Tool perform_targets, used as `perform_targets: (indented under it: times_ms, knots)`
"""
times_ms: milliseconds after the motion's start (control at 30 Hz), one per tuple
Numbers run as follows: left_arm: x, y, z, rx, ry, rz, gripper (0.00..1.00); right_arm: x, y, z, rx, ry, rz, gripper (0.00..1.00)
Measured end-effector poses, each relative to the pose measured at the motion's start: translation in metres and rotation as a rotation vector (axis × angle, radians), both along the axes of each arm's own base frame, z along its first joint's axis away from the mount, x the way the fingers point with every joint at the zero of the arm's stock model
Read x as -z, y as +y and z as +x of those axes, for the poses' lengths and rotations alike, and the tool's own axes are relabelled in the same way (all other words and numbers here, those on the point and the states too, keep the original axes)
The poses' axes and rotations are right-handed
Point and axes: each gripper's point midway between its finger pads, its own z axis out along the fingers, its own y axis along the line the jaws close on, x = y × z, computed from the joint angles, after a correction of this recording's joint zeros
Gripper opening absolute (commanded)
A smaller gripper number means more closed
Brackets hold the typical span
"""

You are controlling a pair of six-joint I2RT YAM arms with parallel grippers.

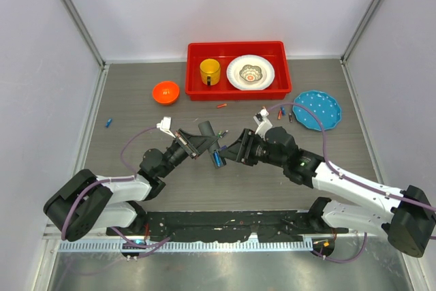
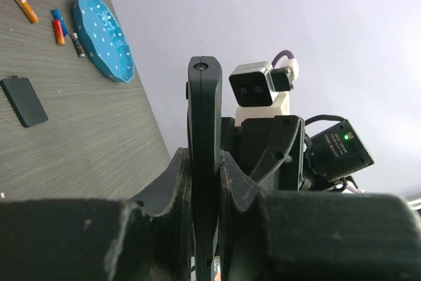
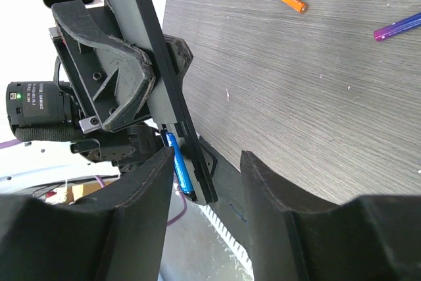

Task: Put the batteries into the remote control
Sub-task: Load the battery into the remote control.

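Observation:
My left gripper (image 2: 205,177) is shut on the remote control (image 2: 204,116), which it holds edge-on above the table; from above, the remote control (image 1: 199,142) slants between the two arms. A blue battery (image 3: 178,166) lies in its open compartment, also seen as the blue battery (image 1: 217,159). My right gripper (image 3: 204,189) is open and straddles that end of the remote control (image 3: 161,97). Its left finger (image 3: 141,202) sits close beside the battery, and I cannot tell whether it touches. Loose batteries lie on the table: orange (image 3: 292,1), purple (image 3: 398,26), blue (image 1: 108,123).
A red tray (image 1: 195,51) at the back holds a yellow mug (image 1: 210,71) and a white dish (image 1: 251,73). An orange bowl (image 1: 165,91) stands left of it, a blue plate (image 1: 316,110) at right with batteries (image 2: 59,27) beside it. A flat black cover (image 2: 24,101) lies nearby.

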Motion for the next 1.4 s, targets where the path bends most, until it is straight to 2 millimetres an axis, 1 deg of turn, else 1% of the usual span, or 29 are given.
perform_targets:
  times_ms: [167,433,633,700,800,900,933,1000,1033,1167,1267,1400]
  knots:
    - [0.0,0.0,0.0,0.0,0.001,-0.001,0.0,0.002,0.001,-0.002,-0.011,0.005,0.005,0.43]
    - [0.0,0.0,-0.001,0.006,0.004,-0.003,0.0,0.001,0.003,-0.006,-0.036,0.005,0.02,0.39]
    - [0.002,-0.002,-0.001,0.019,0.021,-0.007,0.0,0.001,0.007,-0.01,-0.061,0.015,0.047,0.32]
    - [0.003,-0.003,-0.002,0.023,0.026,-0.007,0.0,0.0,0.008,-0.011,-0.067,0.017,0.052,0.31]
    - [0.004,-0.004,-0.002,0.031,0.03,-0.009,0.02,0.0,0.008,-0.011,-0.069,0.018,0.052,0.27]
    - [0.004,-0.004,-0.002,0.034,0.033,-0.01,0.05,0.001,0.008,-0.011,-0.071,0.017,0.05,0.22]
    - [0.005,-0.005,-0.003,0.036,0.037,-0.01,0.06,0.001,0.008,-0.011,-0.073,0.017,0.049,0.19]
    - [0.005,-0.005,-0.003,0.039,0.044,-0.013,0.08,0.001,0.008,-0.011,-0.075,0.015,0.048,0.14]
    - [0.006,-0.005,-0.003,0.04,0.046,-0.014,0.09,0.001,0.007,-0.011,-0.076,0.015,0.049,0.1]
    - [0.006,-0.005,-0.003,0.044,0.05,-0.016,0.13,0.001,0.007,-0.011,-0.084,0.012,0.048,0.01]
    - [0.006,-0.006,-0.004,0.047,0.05,-0.016,0.14,0.001,0.006,-0.011,-0.093,0.007,0.047,0.01]
    - [0.006,-0.006,-0.005,0.056,0.049,-0.014,0.08,0.001,0.005,-0.012,-0.106,0.007,0.044,0.01]
